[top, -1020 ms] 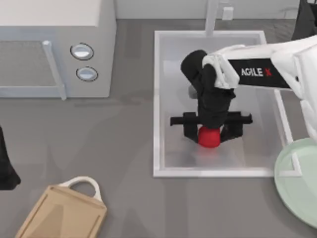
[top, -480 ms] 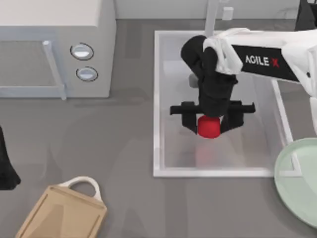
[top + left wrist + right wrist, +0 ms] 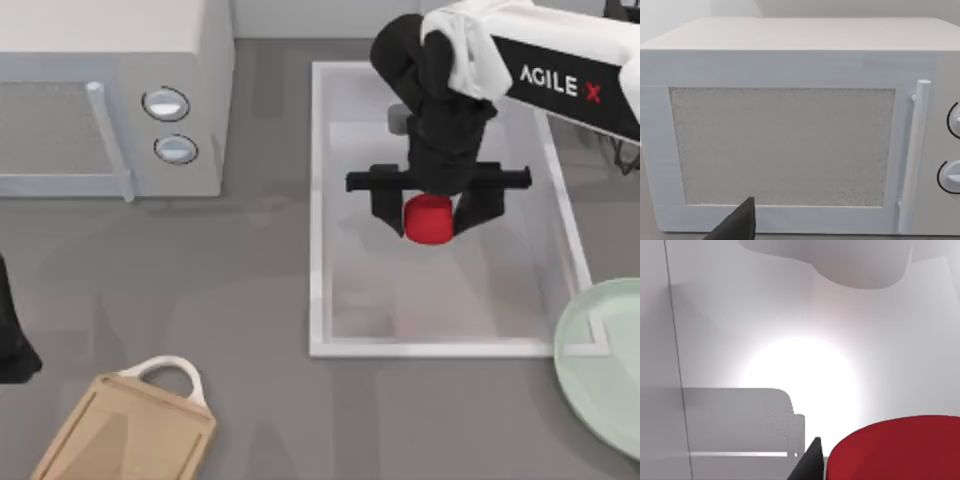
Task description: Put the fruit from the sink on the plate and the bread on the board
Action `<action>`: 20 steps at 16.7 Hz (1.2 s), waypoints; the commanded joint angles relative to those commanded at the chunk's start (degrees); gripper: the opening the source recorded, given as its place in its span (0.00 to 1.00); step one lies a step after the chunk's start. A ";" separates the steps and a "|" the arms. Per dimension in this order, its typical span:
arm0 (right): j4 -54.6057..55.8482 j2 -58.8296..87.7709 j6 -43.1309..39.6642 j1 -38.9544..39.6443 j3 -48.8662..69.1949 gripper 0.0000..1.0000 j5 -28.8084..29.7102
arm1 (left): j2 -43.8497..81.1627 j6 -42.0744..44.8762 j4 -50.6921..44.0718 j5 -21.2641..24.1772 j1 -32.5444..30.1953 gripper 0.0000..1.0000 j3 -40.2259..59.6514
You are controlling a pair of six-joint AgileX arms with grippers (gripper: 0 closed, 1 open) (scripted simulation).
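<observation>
Fruit: small bright-red rounded piece, clamped between the fingers of the right tool, held above the floor of the sink; seen close in the right wrist view beside one dark fingertip. Sink: white rectangular basin directly beneath the tool, rim on all sides of it. Plate: pale mint-green, on the surface beyond the sink's near right corner, well apart from the tool. Cutting board: tan wood, white loop handle, far to the tool's left on the surface. Microwave: white, left of the sink. Left tool: parked at the surface's left edge, facing the microwave door; whether its fingers are parted cannot be told.
</observation>
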 joint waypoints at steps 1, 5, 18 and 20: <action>0.15 0.17 0.10 0.04 -0.09 0.00 -0.03 | 0.00 0.00 0.00 0.00 0.00 1.00 0.00; 0.01 -2.91 -0.97 -1.01 -0.82 0.00 -0.02 | 0.00 0.00 0.00 0.00 0.00 1.00 0.00; -3.14 -34.29 -15.29 -15.15 -30.01 0.00 -1.19 | 0.00 0.00 0.00 0.00 0.00 1.00 0.00; -3.78 -39.01 -17.54 -17.39 -35.12 0.00 -1.34 | 0.00 0.00 0.00 0.00 0.00 1.00 0.00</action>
